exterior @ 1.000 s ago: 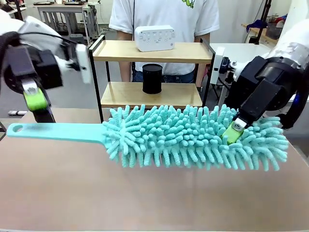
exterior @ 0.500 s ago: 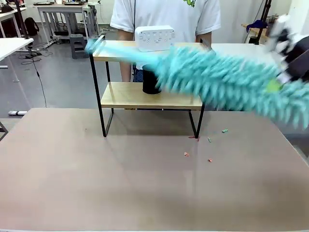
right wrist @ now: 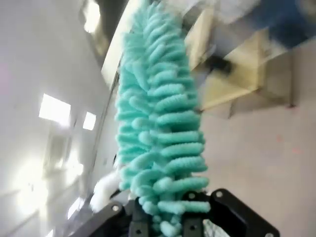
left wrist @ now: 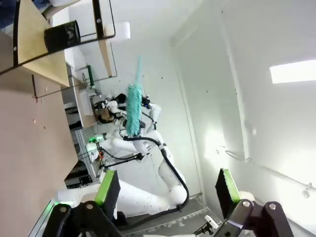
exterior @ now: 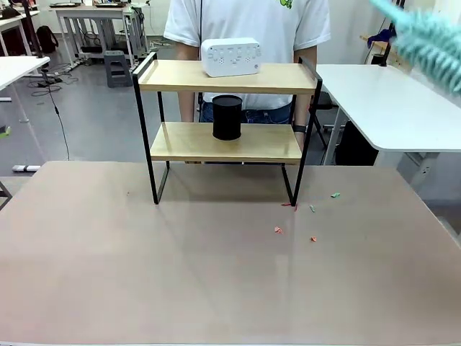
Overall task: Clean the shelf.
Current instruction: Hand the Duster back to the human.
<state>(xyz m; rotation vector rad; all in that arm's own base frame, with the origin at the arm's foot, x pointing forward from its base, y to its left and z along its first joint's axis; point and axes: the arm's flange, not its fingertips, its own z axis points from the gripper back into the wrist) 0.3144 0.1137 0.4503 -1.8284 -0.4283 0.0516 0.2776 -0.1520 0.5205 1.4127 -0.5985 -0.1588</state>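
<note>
A workshop room with white tables on a grey floor, lit from ceiling panels.

The broad beige-brown worktable (exterior: 216, 274) fills the foreground. To its right stands a white-topped side table (exterior: 382, 101) with a rounded corner; to its left, the edge of another white table (exterior: 18, 68) shows. Beyond the worktable's far left corner, a smooth grey floor (exterior: 94, 122) runs back to a white desk on pale metal legs (exterior: 97, 21), with a grey step stool (exterior: 115, 66) below it and black cables trailing on the floor nearby. In the left wrist view, a bright rectangular ceiling light panel (left wrist: 292, 71) glows in the white ceiling.
</note>
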